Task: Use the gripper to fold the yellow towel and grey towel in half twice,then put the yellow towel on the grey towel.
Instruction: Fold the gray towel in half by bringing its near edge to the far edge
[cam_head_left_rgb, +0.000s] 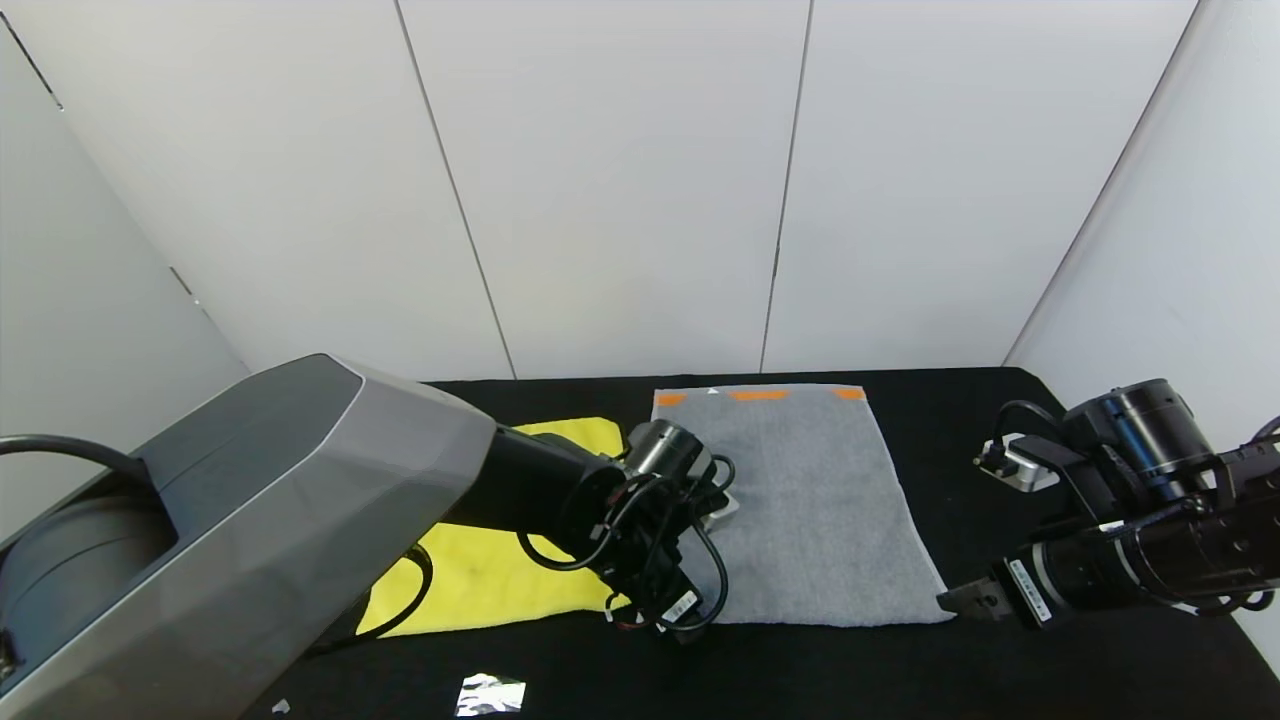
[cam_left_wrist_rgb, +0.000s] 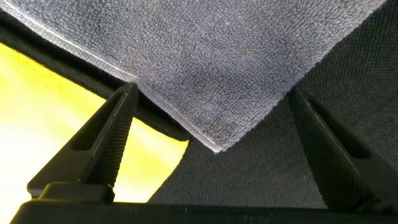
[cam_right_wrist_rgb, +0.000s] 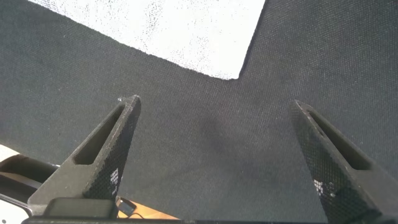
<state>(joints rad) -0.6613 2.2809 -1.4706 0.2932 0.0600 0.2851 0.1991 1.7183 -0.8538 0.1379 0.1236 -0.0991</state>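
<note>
Left hand (cam_left_wrist_rgb: 211, 118): fingers spread wide, empty, poised over near corner of grey towel (cam_head_left_rgb: 810, 500), apparently to start its first fold. Right hand (cam_head_left_rgb: 950, 598): wide, empty, just beside opposite near corner. Yellow towel (cam_head_left_rgb: 500, 570): flat on bench (cam_head_left_rgb: 950, 670), beside left hand.

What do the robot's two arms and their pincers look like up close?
The left arm has a faceted grey shell, then black joints wrapped in looping black cables. The right arm is black, with cables and a white label. Both the left gripper and right gripper have black, wedge-shaped fingers with textured inner faces.
</note>
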